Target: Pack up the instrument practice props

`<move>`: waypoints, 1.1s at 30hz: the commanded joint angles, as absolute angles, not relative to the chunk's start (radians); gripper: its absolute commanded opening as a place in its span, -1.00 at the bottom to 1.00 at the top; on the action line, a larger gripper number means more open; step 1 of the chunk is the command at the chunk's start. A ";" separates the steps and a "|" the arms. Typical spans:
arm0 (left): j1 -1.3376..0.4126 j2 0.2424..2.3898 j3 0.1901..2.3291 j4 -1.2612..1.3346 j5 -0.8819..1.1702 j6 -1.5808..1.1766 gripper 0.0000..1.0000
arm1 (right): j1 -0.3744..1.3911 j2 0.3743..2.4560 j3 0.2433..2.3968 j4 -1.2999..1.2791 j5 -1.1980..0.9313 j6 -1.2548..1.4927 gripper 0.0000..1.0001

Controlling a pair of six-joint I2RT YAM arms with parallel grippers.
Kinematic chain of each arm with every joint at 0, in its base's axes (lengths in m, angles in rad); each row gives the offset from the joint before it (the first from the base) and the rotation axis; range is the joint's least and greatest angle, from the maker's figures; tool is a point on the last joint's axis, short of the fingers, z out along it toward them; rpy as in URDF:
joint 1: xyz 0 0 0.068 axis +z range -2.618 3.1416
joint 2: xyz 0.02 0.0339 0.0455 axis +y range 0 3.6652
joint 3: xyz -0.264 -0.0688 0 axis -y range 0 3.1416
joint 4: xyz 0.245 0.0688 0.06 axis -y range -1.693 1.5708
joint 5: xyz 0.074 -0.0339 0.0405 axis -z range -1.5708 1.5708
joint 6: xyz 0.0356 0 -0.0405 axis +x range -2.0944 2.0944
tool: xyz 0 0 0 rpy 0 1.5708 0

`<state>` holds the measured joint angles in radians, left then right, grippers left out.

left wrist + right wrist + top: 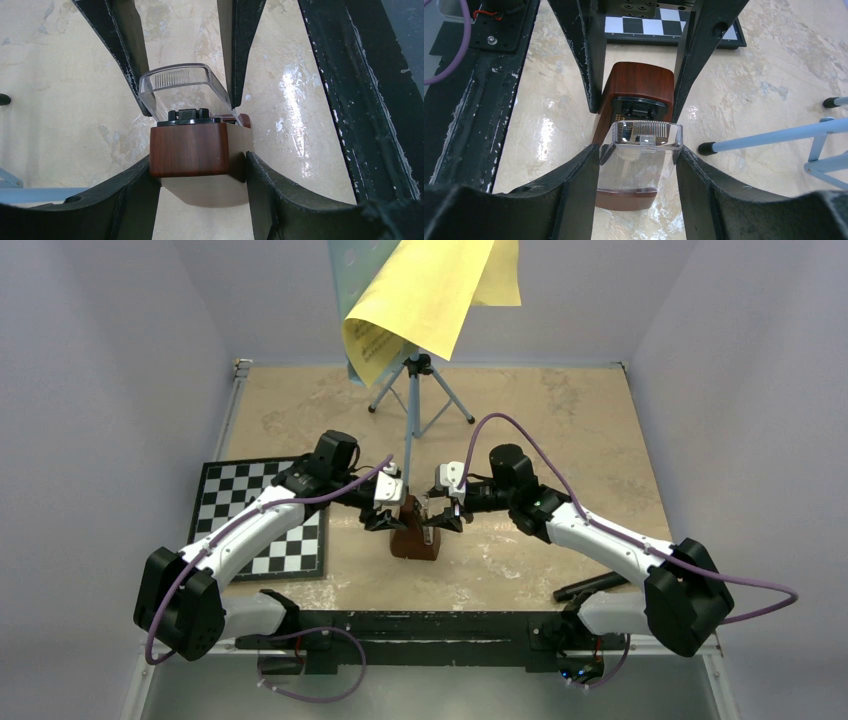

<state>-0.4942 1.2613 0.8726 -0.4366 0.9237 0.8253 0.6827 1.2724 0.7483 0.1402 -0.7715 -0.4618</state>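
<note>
The brown metronome (415, 538) stands on the table in front of both arms. My left gripper (385, 515) is shut on its brown body (190, 150), one finger on each side. My right gripper (445, 518) is shut on the metronome's clear front cover (641, 155), which also shows in the left wrist view (177, 92). The cover tilts away from the body at its top. The light-blue music stand (412, 410) stands behind on tripod legs. Yellow music sheets (430, 290) hang curled over its desk.
The black-and-white chessboard (250, 510) lies at the left under my left arm and shows in the right wrist view (664, 25). A stand leg (774, 135) reaches close behind the metronome. A black bar (590, 587) lies near the right arm's base.
</note>
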 commanded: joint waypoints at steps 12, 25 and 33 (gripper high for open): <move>-0.513 1.305 0.848 -0.417 0.824 0.844 -1.00 | 0.702 1.321 0.798 0.064 -0.802 -0.511 -1.00; -0.514 1.330 0.864 -0.405 0.830 0.784 -1.00 | 0.734 1.299 0.791 0.034 -0.730 -0.555 -1.00; -0.514 1.332 0.863 -0.386 0.827 0.764 -1.00 | 0.751 1.335 0.831 0.007 -0.684 -0.534 -1.00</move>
<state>-0.5041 1.2789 0.8791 -0.4084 0.9207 0.7662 0.7223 1.2938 0.7933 0.0715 -0.7189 -0.5106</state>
